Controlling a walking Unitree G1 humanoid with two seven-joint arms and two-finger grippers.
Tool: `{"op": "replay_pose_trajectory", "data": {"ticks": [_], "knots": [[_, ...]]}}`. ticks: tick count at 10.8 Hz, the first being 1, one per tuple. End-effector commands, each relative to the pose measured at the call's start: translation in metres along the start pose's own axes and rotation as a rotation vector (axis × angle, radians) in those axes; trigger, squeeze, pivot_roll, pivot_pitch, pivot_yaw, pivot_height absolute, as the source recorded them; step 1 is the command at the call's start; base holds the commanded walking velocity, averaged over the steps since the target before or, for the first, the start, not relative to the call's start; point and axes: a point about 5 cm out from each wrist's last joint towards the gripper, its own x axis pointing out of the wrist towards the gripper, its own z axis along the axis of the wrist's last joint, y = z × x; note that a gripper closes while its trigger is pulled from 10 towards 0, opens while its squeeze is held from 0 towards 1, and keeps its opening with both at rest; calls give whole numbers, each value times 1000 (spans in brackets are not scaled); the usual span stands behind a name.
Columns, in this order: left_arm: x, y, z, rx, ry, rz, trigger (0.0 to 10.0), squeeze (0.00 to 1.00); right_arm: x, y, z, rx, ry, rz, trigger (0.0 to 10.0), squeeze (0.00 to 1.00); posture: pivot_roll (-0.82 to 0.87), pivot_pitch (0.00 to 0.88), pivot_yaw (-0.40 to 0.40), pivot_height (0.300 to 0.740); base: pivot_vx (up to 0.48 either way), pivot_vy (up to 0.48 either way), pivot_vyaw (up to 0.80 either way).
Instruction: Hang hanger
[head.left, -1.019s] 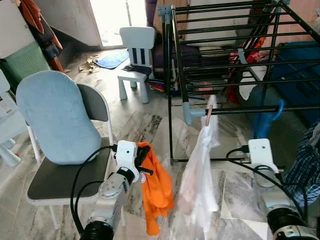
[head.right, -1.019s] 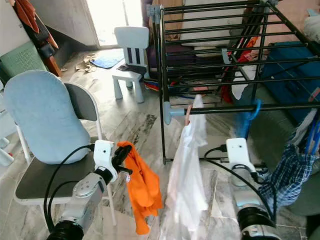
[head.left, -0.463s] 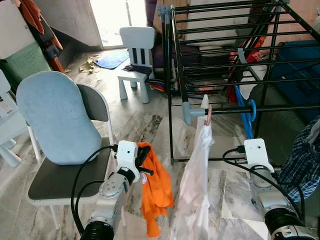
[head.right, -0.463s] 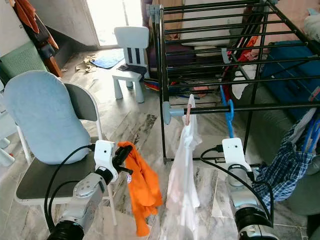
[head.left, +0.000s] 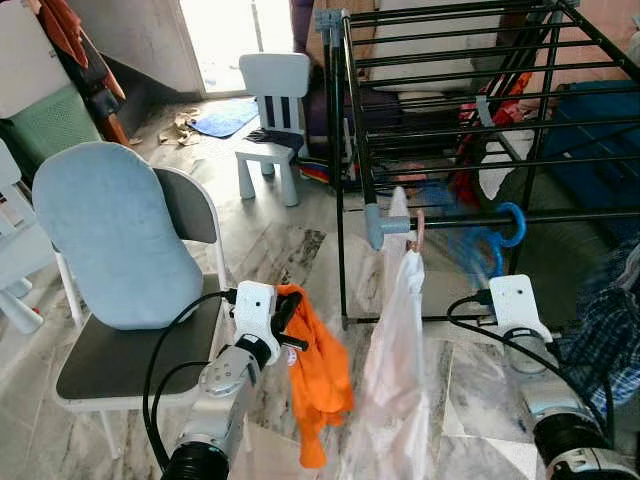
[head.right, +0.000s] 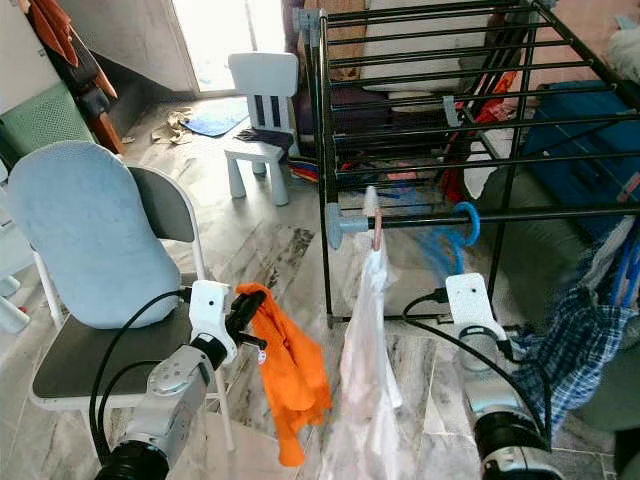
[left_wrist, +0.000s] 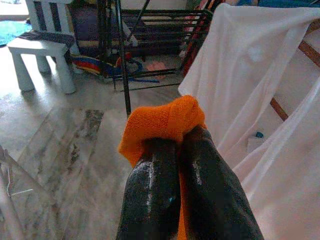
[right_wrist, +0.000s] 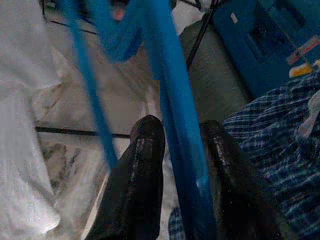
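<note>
On the drying rack's front rail (head.left: 470, 217), the blue hanger (head.left: 511, 222) now hooks over, having swung left from half a second ago. Right gripper (right_wrist: 182, 137) fingers stand apart around it; left gripper (left_wrist: 175, 145) pinches the orange cloth (head.left: 318, 385).

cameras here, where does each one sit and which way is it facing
Left eye view: on the head, looking forward and down at the drying rack and chair; both silver arms show.
Right eye view: same head, same scene.
Left wrist view: on the left wrist, along the left claw shut on the orange cloth, white garment beside it.
Right wrist view: along the right claw, blue hanger between its fingers.
Both wrist views share the white garment.
</note>
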Motion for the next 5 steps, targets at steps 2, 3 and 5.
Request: {"op": "replay_pose_trajectory", "data": {"ticks": [2,3,5], "knots": [[3,1,4,15,-1,-7,10000,0,4,1,9,-10,-21,9,10000,718,-160,0,107,740,0,0,0],[3,0,4,15,0,-9,10000,0,5,2,12,-18,-30,20,10000,0,-159,0,107,740,0,0,0],[3,1,3,17,4,-9,10000,0,8,1,18,-20,-49,54,9843,0,-158,0,105,740,0,0,0]]}}
